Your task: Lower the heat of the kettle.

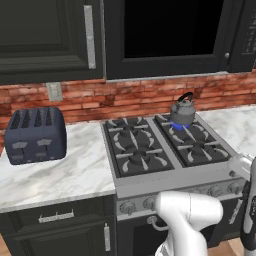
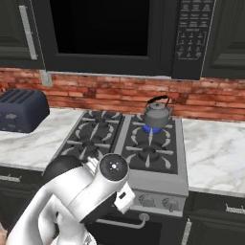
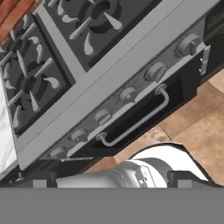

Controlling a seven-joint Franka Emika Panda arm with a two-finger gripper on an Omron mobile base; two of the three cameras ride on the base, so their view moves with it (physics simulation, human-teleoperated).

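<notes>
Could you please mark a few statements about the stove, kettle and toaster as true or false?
1. The kettle sits on the stove's back right burner. True.
2. A blue flame burns under the kettle. True.
3. The toaster stands right of the stove. False: it stands to the left.
4. The kettle lies tipped on the counter. False: it stands upright on a burner.
5. The oven handle runs below the knobs. True.

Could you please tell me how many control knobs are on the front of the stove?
6, in one row above the oven handle: knob one, two, three, four, five, six. None seems hidden.
</notes>
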